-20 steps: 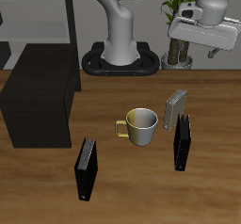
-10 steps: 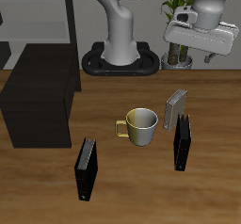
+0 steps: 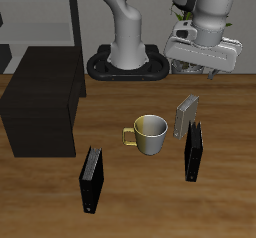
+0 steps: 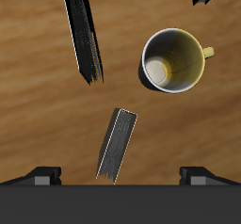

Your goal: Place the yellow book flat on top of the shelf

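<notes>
Fingers: wrist view shows only two dark tips at the frame edge, set wide apart w/ nothing between them, so gripper [image 3: 199, 70] is spread open & empty. It hangs high above the table, back near the robot base, above & a bit behind the yellow book [image 4: 117, 145]. Book stands on edge, upright, just beside the mug [image 3: 148, 133], w/ a black book [image 3: 193, 149] close by toward the table's front edge.

Step in hand, by my read: approach for the grasp. To do it well: centre over the book's thin top edge, line fingers across its thickness, drop straight down, keep clear of mug & black book.

Arm: wrist pointing down, forearm angled over the table. Shelf [image 3: 40, 104] sits well apart, across the table; second black book [image 3: 91, 178] stands nearer the front.
</notes>
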### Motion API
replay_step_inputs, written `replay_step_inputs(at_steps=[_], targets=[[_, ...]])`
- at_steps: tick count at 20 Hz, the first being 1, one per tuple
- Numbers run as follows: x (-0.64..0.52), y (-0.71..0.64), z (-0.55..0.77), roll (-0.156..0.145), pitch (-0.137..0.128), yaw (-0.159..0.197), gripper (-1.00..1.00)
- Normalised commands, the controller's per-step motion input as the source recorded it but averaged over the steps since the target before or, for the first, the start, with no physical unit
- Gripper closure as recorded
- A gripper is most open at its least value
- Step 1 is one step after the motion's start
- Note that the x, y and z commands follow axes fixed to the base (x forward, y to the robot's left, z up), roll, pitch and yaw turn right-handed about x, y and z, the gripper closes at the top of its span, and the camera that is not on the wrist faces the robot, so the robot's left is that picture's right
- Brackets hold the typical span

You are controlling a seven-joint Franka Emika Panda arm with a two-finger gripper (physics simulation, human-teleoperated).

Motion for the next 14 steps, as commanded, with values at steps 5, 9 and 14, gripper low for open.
replay_step_inputs(at_steps=[5, 9, 14], targets=[[0.09, -0.03, -0.4, 0.011, 0.034, -0.014, -1.0], [-0.02, -0.01, -0.23, 0.005, 0.004, -0.015, -1.0], [-0.03, -0.09, -0.36, -0.009, 0.008, -0.025, -1.0]])
